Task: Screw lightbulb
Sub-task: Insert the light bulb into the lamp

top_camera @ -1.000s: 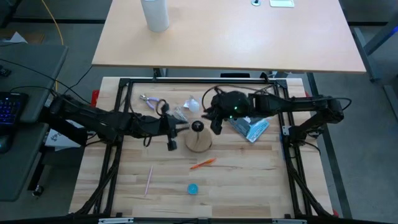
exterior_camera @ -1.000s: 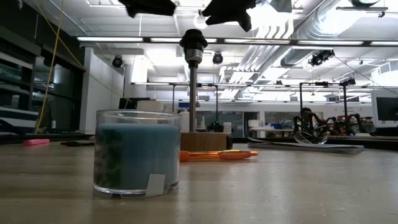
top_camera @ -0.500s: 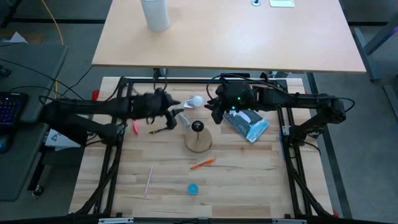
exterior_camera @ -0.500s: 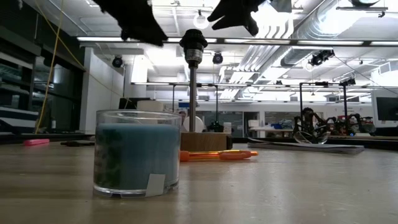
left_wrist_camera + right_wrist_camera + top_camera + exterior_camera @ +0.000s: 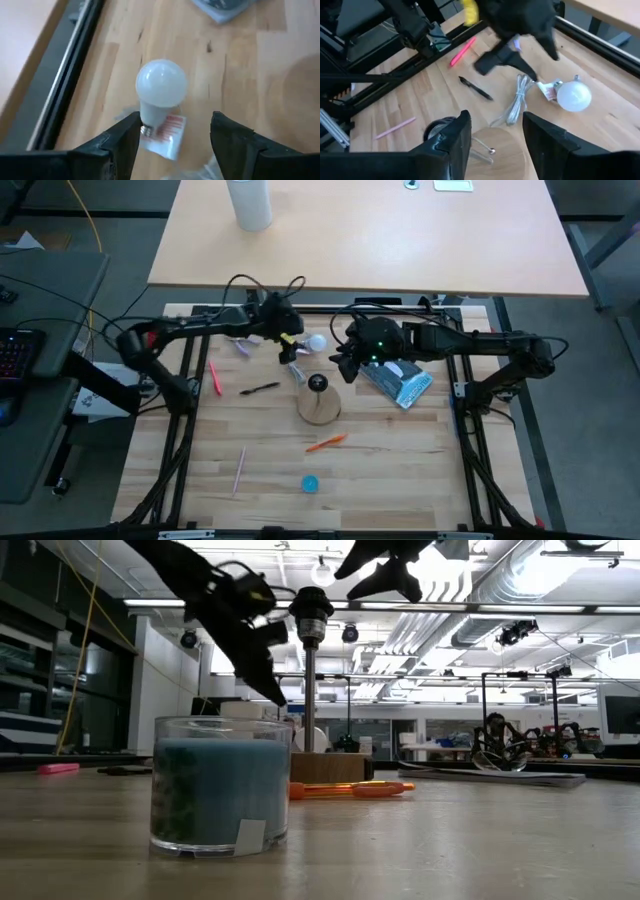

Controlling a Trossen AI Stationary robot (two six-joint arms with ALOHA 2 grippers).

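Observation:
The lightbulb [image 5: 316,341] [image 5: 161,90] [image 5: 574,96], white with a grey screw base, lies on its side on the wooden table, its base on a red-and-white label. My left gripper [image 5: 292,346] [image 5: 172,140] is open; its fingers are still well above the table, just left of the bulb, without plainly touching it. The round wooden base [image 5: 320,408] carries a black socket [image 5: 317,383] [image 5: 311,608] on an upright rod. My right gripper [image 5: 345,365] [image 5: 492,140] hovers open just right of the socket, holding nothing.
A blue-grey packet [image 5: 400,383] lies right of the base, and clear wrap with a cord [image 5: 516,102] beside the bulb. A black pen [image 5: 260,388], pink pen [image 5: 215,377], orange pen [image 5: 326,443], pink stick [image 5: 239,468] and blue cap [image 5: 311,483] lie around.
My left gripper has swung away from the wooden base's left side toward the table's far edge and now hangs near the lightbulb. The black pen and pink pen, covered by that arm before, now show on the table. The lightbulb has stayed where it lay.

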